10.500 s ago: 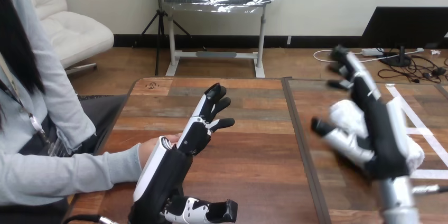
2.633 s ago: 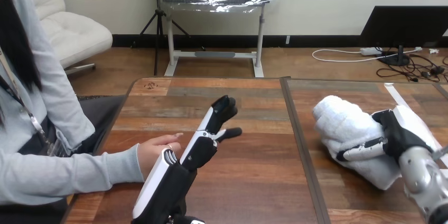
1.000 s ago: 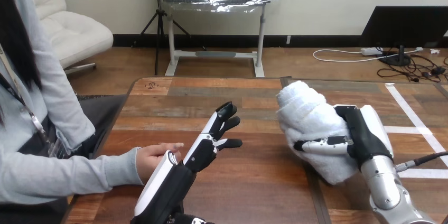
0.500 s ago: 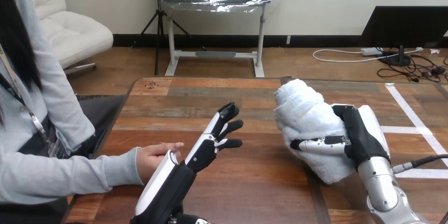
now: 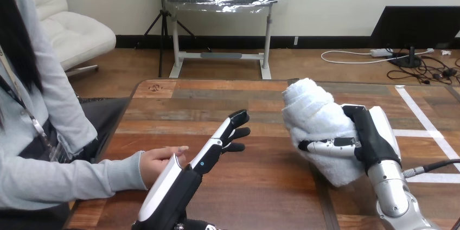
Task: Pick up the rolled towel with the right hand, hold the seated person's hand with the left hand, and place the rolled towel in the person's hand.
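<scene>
Grips rolled towel (image 5: 314, 115) in right hand (image 5: 373, 139), fingers curled round it, above table (image 5: 266, 186); holds left hand (image 5: 216, 144) straight-fingered just beside person's hand (image 5: 156, 162).

Bright, even illumination is recorded; the rolled towel (image 5: 317, 121) is softly lit, and faint sheen is noted on the wooden table (image 5: 260, 186).
</scene>
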Tool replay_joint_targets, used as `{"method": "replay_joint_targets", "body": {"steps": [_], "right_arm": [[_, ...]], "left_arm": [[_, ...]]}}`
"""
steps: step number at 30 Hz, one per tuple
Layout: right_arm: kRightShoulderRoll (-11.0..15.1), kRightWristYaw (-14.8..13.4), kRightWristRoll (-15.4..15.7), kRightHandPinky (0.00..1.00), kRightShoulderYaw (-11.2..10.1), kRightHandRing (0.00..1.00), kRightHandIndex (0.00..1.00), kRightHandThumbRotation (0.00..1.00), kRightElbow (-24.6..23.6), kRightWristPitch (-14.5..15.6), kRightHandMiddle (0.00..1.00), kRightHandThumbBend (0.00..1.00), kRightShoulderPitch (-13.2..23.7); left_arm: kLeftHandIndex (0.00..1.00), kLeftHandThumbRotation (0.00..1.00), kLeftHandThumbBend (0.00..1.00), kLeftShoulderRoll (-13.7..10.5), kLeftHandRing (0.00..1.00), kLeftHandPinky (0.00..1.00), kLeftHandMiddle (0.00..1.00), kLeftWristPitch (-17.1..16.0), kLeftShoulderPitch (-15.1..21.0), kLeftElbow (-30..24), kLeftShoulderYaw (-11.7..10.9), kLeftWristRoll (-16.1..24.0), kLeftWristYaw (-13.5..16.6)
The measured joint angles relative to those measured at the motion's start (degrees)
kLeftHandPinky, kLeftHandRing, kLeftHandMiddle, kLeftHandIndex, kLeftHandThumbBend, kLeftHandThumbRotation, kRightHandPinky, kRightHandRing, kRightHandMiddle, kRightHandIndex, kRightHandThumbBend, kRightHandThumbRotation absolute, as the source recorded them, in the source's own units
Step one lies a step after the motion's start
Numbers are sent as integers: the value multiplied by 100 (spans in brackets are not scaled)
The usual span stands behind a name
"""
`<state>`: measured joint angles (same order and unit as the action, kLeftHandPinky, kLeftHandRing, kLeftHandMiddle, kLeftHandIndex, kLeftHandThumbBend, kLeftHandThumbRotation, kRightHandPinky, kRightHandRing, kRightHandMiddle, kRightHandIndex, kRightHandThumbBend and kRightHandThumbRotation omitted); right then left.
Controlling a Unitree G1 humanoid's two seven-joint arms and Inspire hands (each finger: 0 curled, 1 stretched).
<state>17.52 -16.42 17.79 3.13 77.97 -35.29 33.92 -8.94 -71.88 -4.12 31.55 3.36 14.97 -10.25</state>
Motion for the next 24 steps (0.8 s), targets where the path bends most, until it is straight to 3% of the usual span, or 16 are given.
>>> {"method": "replay_joint_targets", "body": {"steps": [5, 11, 16, 24], "right_arm": [[-22, -53, 2, 28, -1, 32, 45, 0, 0, -52, 41, 83, 0], [-56, -55, 2, 28, -4, 32, 45, 0, 0, -78, 40, 83, 0], [-116, -66, 3, 27, -13, 32, 45, 0, 0, -80, 40, 83, 0], [-206, -151, 28, 26, -6, 30, 45, 1, 1, -120, 39, 83, -3]], "left_arm": [[96, 50, 100, 5, 89, 80, 95, 95, -32, -108, -241, 547, 383], [96, 42, 100, -31, 91, 84, 97, 252, -53, -177, -387, 828, 698], [96, 38, 100, -133, 93, 87, 97, 382, -54, -223, -467, 1022, 915], [96, 34, 100, -334, 93, 88, 97, 733, -58, -437, -673, 1732, 1446]]}}
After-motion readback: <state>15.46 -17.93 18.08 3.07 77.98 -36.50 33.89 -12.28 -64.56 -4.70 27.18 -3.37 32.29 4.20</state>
